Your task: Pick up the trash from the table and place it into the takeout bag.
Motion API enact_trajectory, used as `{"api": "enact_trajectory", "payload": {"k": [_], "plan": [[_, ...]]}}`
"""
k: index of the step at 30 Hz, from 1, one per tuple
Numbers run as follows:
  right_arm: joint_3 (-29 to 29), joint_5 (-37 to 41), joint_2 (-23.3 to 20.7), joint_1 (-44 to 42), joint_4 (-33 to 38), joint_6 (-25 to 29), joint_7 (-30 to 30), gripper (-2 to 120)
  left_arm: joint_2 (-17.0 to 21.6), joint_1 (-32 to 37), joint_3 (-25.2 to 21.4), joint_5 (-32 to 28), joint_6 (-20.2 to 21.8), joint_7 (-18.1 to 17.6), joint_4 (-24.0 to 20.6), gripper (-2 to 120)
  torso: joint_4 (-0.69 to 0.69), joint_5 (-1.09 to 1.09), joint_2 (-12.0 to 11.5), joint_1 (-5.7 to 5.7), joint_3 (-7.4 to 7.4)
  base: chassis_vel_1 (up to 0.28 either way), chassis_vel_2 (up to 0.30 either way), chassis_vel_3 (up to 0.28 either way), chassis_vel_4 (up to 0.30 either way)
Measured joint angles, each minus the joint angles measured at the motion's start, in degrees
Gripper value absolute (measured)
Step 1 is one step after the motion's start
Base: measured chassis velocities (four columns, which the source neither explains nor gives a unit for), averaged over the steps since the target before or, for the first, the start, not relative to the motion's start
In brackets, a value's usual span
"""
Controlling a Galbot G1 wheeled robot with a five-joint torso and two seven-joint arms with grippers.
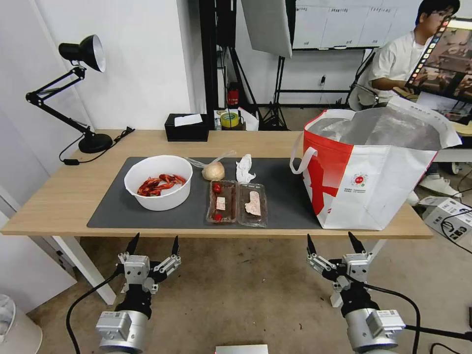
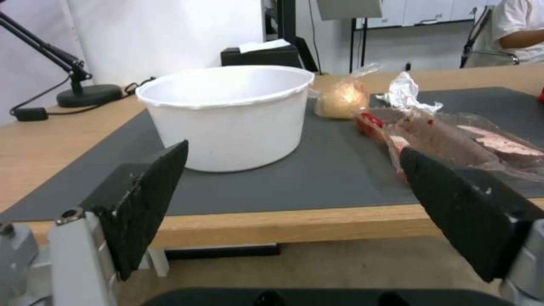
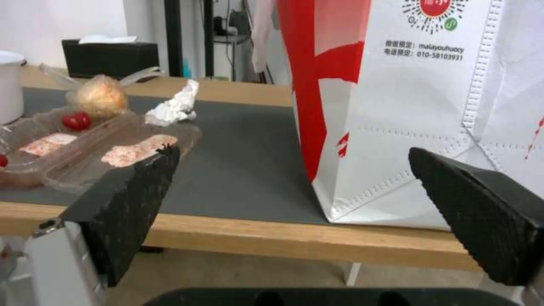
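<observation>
**Both grippers low at near edge, trash untouched on mat**

The table is a long light-wood top on white legs w/ a dark grey mat over its middle. Far left on the wood stands a black desk lamp; a black tissue box sits at the far edge, off the mat. Floor below is bare concrete (scuffed, brownish).

Trash, left to right on the mat: white bowl w/ red crayfish shells inside; clear bag with beige lump just right of the bowl's far side; crumpled tissue right of that; clear hinged tray lying open nearer the near edge, red bits in the left half and pale scraps in both halves. The takeout bag stands upright at the table's right end, mouth open, foil lining showing, part on the mat.

Left gripper hangs just off the near edge, in front of the bowl, fingers spread wide, nothing between them. Right gripper sits likewise just off the edge, in front of the bag's left corner, also spread and empty.

Left wrist view looks at the bowl's side wall, so the shells are hidden there; head view looks into it. Right wrist view gives the bag's printed text and round red logo close up.
</observation>
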Motion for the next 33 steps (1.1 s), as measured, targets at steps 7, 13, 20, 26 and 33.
{"api": "enact_trajectory", "payload": {"k": [7,13,20,26,33], "plan": [[0.0,0.0,0.0,0.0,0.0,0.0,0.0,100,0.0,0.0,0.0,0.0,0.0,0.0,0.0,100,0.00,0.00,0.0,0.00,0.00,0.000,0.000,0.000,0.000],[0.0,0.0,0.0,0.0,0.0,0.0,0.0,100,0.0,0.0,0.0,0.0,0.0,0.0,0.0,100,0.00,0.00,0.0,0.00,0.00,0.000,0.000,0.000,0.000],[0.0,0.0,0.0,0.0,0.0,0.0,0.0,100,0.0,0.0,0.0,0.0,0.0,0.0,0.0,100,0.00,0.00,0.0,0.00,0.00,0.000,0.000,0.000,0.000],[0.0,0.0,0.0,0.0,0.0,0.0,0.0,100,0.0,0.0,0.0,0.0,0.0,0.0,0.0,100,0.00,0.00,0.0,0.00,0.00,0.000,0.000,0.000,0.000],[0.3,2.5,-2.0,1.3,-0.1,-1.9,0.0,100,0.2,-0.2,0.0,-0.5,0.3,-0.2,0.0,100,-0.01,0.00,0.0,0.00,0.00,0.000,0.000,0.000,0.000]]}}
